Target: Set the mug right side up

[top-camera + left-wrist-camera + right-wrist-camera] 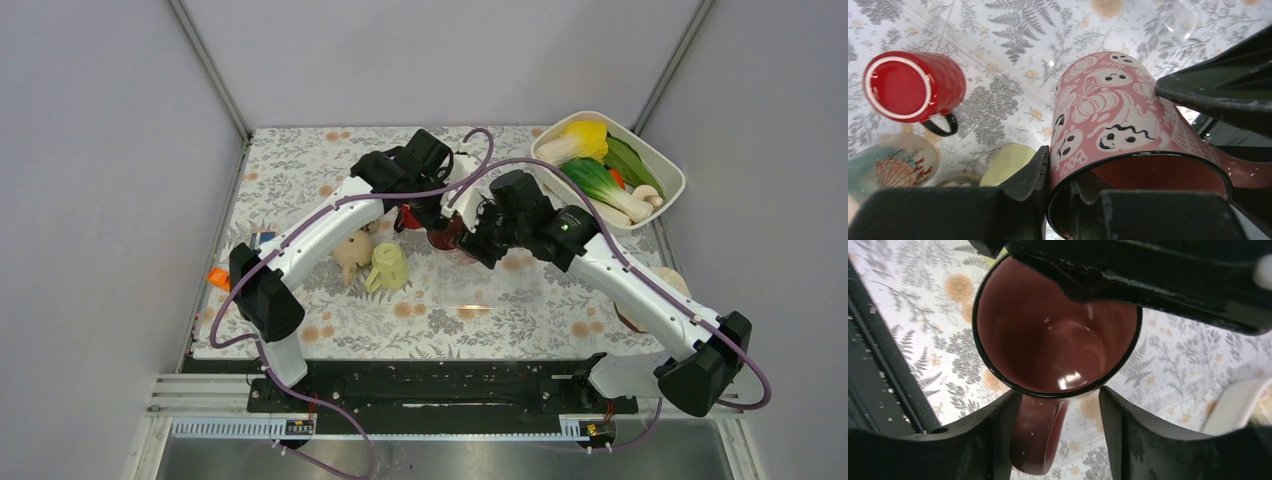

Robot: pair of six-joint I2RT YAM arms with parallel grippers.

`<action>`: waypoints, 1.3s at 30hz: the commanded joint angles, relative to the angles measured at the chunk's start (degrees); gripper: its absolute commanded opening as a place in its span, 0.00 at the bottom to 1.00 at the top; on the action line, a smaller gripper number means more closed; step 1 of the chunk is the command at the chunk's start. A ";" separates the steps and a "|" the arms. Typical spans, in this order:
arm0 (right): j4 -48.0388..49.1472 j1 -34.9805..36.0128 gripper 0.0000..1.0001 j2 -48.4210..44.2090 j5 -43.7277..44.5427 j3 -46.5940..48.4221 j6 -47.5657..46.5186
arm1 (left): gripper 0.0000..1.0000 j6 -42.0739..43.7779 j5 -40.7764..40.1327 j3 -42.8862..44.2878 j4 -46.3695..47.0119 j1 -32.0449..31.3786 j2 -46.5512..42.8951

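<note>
Your left gripper point(1068, 200) is clamped on the rim of the pink ghost-patterned ceramic mug point(1108, 120), one finger inside and one outside. The mug hangs tilted at the centre of the top view. Your right gripper point(1058, 412) stands open astride the handle. This looks like mid-turn. Next, tip the mouth upward and set the base on the floral tablecloth point(998, 30).

The top external camera is looking down from above and behind the arm bases point(283, 365), well back, taking in the whole floral table point(300, 180). The left wrist camera is hanging very close over the pink ghost mug point(1108, 115), facing its outer wall, while the right wrist camera is staring into what is probably the same mug's mouth; all three are sharing that mug.
</note>
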 commanded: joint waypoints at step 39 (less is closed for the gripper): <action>25.76 -22.16 0.00 11.86 -5.50 -0.96 7.60 | 0.99 7.49 32.55 -31.30 10.96 51.38 -34.85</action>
